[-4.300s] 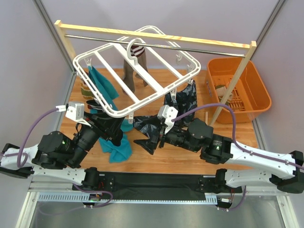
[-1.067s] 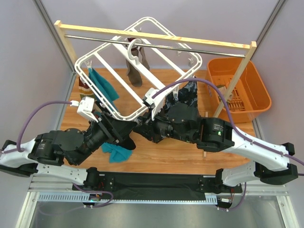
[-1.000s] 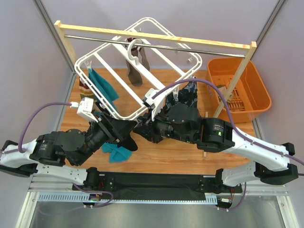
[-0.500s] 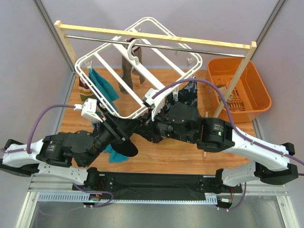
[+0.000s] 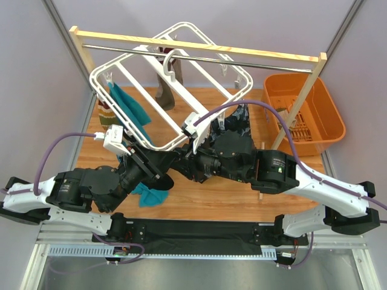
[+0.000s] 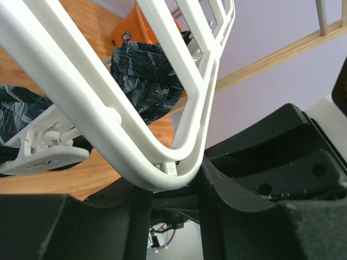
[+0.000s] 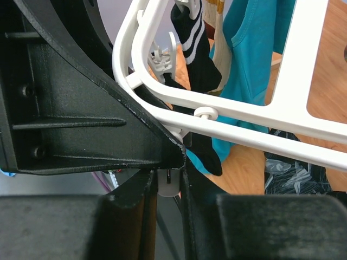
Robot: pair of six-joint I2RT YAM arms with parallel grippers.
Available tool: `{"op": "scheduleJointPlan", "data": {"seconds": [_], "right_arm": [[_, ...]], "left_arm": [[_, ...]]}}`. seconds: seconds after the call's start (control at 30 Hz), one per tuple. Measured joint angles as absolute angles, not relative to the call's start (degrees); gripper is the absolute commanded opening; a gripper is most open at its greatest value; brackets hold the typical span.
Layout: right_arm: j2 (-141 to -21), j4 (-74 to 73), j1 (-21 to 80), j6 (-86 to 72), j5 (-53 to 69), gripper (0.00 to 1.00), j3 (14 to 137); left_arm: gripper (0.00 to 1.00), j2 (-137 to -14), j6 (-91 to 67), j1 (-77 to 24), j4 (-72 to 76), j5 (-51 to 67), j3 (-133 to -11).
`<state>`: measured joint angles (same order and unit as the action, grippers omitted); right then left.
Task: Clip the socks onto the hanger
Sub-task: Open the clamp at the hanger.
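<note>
Nudges white plastic rectangular hanger (image 6: 81,95) toward counter's far-left corner; pinches small white clip (image 7: 169,180) in right claw (image 7: 169,188), left claw's (image 6: 165,216) state unclear. Likely readies clip for sock.

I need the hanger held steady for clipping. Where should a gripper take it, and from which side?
Take the hanger at its near rounded corner, coming from below: the rail there is thin and bare, likely the easiest reach.

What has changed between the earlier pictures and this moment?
The right gripper stayed close to the near corner of the hanger, which barely shifted. The left gripper moved right, up to the same corner. The clipped teal garment, wooden rack and orange basket stayed.
</note>
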<state>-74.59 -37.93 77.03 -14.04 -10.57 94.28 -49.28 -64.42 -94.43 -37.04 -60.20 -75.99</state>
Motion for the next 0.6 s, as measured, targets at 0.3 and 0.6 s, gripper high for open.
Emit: {"op": "scheduleJointPlan", "data": {"seconds": [0.3, 0.6], "right_arm": [[-74.17, -40.95, 78.37, -13.87, -10.61, 0.76, 94.35], [-65.12, -45.76, 78.35, -15.92, -20.18, 0.83, 91.22]], "left_arm": [[0.0, -49.32, -65.19, -94.41, -37.01, -60.71, -76.09], [0.0, -49.71, -66.02, -94.41, -38.74, -61.69, -76.31]]}}
